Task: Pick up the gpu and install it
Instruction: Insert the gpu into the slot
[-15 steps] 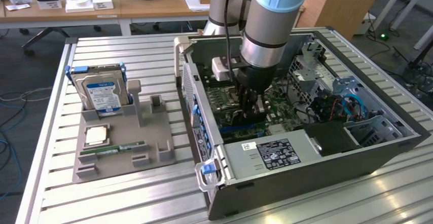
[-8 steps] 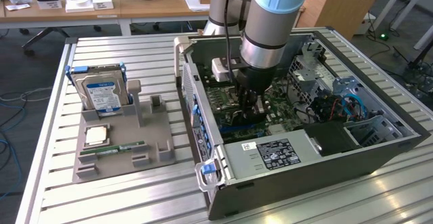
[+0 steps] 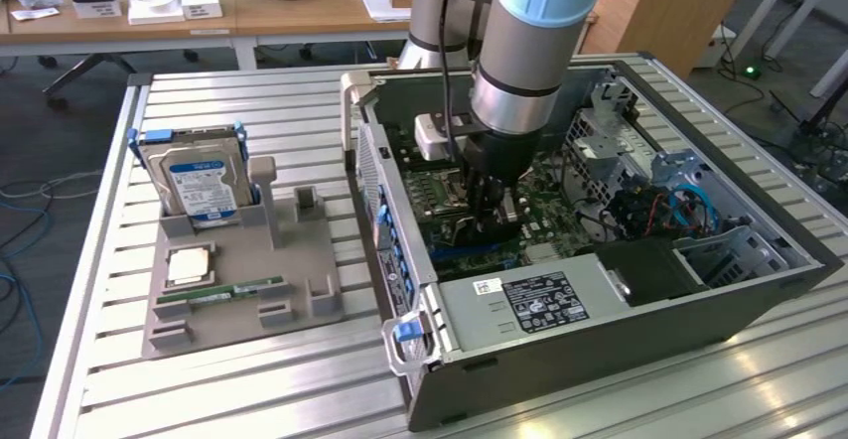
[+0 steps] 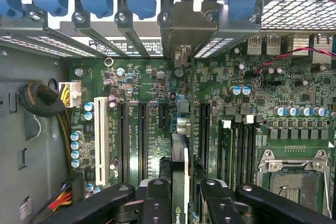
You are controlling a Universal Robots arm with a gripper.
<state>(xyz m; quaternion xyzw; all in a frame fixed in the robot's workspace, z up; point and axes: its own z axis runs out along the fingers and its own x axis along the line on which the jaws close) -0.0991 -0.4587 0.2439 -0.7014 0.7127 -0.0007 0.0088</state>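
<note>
1. The gripper (image 4: 181, 199) is clenched on the gpu (image 4: 179, 157), which is seen edge-on.
2. The gpu is held upright inside the case (image 3: 742, 295), close over the motherboard (image 4: 157, 85), between two long black slots (image 4: 143, 135); contact cannot be told.
3. Installation is judged to be in hand. Seating calls for the card's edge to be lined over its slot, with the bracket (image 4: 184, 24) kept at the rear wall.

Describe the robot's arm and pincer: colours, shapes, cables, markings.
The arm is a grey metal tube with pale blue joint caps and black bands. A black cable runs down beside it, past a white box at the wrist. The pincer is black, and its fingers are flat black bars with round screw heads. No markings are readable.
</note>
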